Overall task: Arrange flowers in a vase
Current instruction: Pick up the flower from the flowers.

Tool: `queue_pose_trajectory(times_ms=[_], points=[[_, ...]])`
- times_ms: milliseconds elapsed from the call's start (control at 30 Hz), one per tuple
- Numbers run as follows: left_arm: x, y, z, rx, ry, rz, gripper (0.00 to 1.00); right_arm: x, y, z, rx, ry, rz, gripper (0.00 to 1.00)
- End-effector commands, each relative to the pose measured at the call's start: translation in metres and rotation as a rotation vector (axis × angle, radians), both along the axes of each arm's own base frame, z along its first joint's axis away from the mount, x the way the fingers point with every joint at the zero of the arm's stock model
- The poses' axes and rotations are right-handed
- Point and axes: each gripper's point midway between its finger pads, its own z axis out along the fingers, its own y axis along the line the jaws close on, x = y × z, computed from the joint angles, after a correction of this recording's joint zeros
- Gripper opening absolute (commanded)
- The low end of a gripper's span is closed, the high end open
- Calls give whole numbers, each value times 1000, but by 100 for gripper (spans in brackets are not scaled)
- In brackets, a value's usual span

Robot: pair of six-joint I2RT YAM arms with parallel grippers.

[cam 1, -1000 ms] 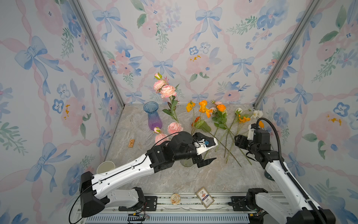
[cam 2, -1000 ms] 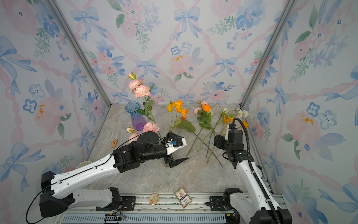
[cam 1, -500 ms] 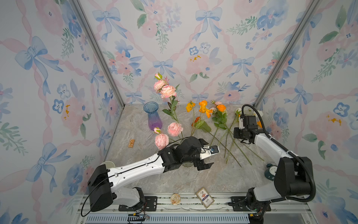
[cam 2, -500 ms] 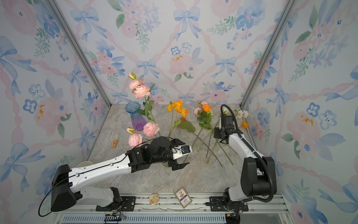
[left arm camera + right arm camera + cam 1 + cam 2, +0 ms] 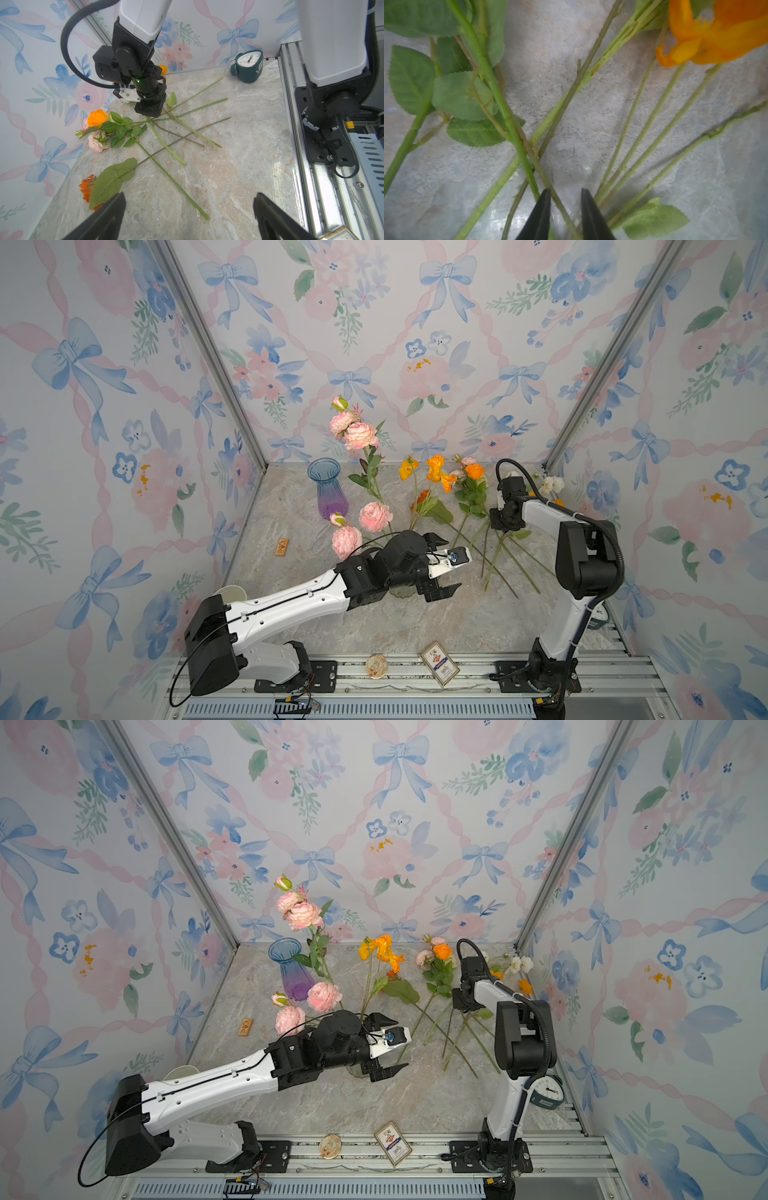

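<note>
A blue-to-purple glass vase stands at the back left of the marble table. Pink ruffled flowers rise beside it; their stems run down behind my left wrist, where a bit of clear glass shows. Orange poppies, an orange rose and white blooms lie with crossed stems. My right gripper is down on those stems, its jaws narrowly apart with one green stem between them. My left gripper hovers wide open and holds nothing.
A teal alarm clock sits at the right edge near the right arm's base. A card box and a round disc lie on the front rail. A small tan tag and a paper cup are at the left.
My right arm has swung forward from the front right and dropped onto the crossed stems, its jaws narrowing. My left gripper has lowered slightly and stays open.
</note>
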Motion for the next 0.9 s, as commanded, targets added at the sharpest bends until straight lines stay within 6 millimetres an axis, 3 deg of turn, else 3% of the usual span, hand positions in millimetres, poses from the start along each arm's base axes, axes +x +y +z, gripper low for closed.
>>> queue_pose_trajectory(times_ms=[0,267,633,867], points=[[-3,-1,4,-32,20,-15,98,0,-7,1,-32,24,-3,28],[-3,-1,4,-34,26,-20,98,-5,-6,-4,-22,35,-2,28],[-5,0,6,-42,25,-28,98,5,-1,-21,-22,86,24,26],[-6,-1,7,-43,27,-32,98,7,5,-26,-17,95,71,11]])
